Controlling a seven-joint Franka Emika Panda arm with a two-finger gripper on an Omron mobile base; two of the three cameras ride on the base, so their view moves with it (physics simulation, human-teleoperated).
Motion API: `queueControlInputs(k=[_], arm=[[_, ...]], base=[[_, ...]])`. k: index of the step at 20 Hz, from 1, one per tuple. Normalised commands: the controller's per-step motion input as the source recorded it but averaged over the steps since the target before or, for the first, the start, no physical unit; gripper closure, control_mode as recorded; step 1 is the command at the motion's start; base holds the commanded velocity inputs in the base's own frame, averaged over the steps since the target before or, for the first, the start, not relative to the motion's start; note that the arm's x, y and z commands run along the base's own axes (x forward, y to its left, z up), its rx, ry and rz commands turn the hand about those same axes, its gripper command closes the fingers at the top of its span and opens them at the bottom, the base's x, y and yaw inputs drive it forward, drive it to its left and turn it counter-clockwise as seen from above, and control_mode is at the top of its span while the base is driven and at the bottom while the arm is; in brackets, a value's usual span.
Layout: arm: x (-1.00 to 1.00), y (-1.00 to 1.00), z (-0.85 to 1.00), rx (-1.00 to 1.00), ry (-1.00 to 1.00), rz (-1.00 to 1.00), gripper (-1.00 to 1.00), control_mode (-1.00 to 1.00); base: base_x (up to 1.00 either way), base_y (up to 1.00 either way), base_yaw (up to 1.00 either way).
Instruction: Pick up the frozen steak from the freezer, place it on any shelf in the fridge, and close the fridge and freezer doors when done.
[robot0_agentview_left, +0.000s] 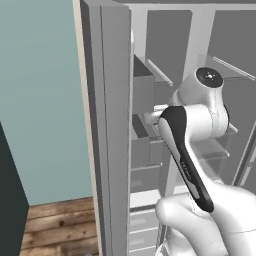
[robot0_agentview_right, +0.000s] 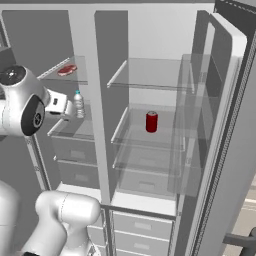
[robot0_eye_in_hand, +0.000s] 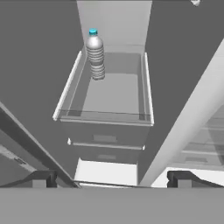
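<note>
The reach into the freezer (robot0_agentview_right: 75, 125) is the step in hand; nothing has been picked up yet. The pincer (robot0_eye_in_hand: 112, 178) is held wide apart and empty in the hand view, its two dark tips low in the frame, aimed at a clear-walled freezer shelf (robot0_eye_in_hand: 105, 116) on which a clear bottle (robot0_eye_in_hand: 95, 54) stands near the back. The frozen steak (robot0_agentview_right: 67, 70) is seen in the right base view on the shelf above the one with the bottle, well apart from the pincer. Both doors stand open (the fridge (robot0_agentview_right: 150, 100) holds a red can (robot0_agentview_right: 151, 121) on a glass shelf). The next move is judged to call for the hand to be raised to the upper shelf and lined over the flat slab before any closing.
</note>
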Motion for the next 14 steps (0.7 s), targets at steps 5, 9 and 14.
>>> queueControlInputs(k=[5,9,14], arm=[[0.00,0.13,0.94,0.00,-0.27,0.00,-1.00,-1.00],[0.29,0.00,0.69,0.05,-0.15,0.00,-1.00,-1.00],[0.55,0.05,0.34,0.11,-0.04,0.00,-1.00,-1.00]], base=[[0.00,0.00,0.00],[0.00,0.00,0.00],[0.00,0.00,0.00]])
